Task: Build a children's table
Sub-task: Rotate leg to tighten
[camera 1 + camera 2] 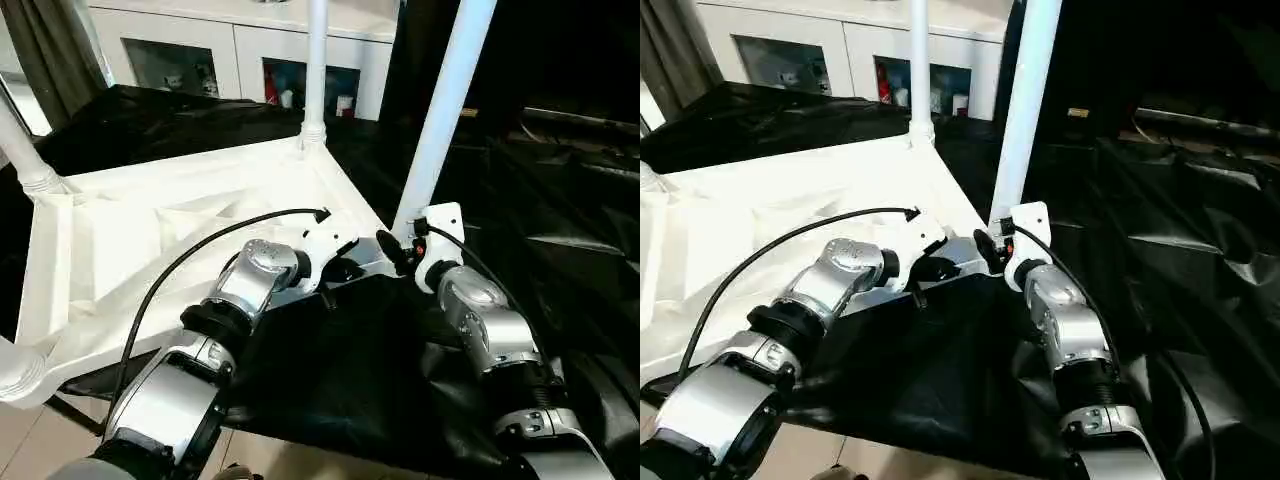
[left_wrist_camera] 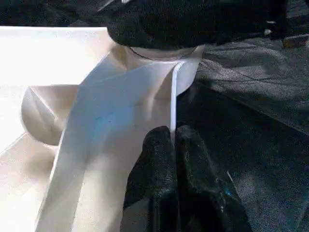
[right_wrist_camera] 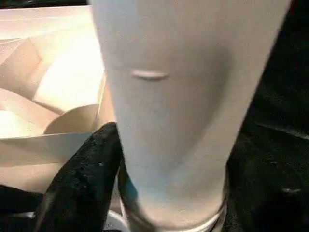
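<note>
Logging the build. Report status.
Left gripper pinches white plastic tabletop's rim. Right gripper around near-corner white leg. No obstruction.

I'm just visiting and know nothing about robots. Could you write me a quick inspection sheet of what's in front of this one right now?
Surface: black sheeting covers the work area.
Job's things: white table top lies underside up, ribs showing. Legs stand in its corner sockets: far leg, near-right leg, left leg.
Clutter: nothing seen.
Grippers: left gripper is shut, fingertips at the table top's edge beside the near-right socket. Right gripper sits around the base of the near-right leg, one black finger beside it.
Cables: black cable loops over the left arm; another runs along the right wrist.
Surroundings: white cabinet with glass doors behind; curtain at the left.
</note>
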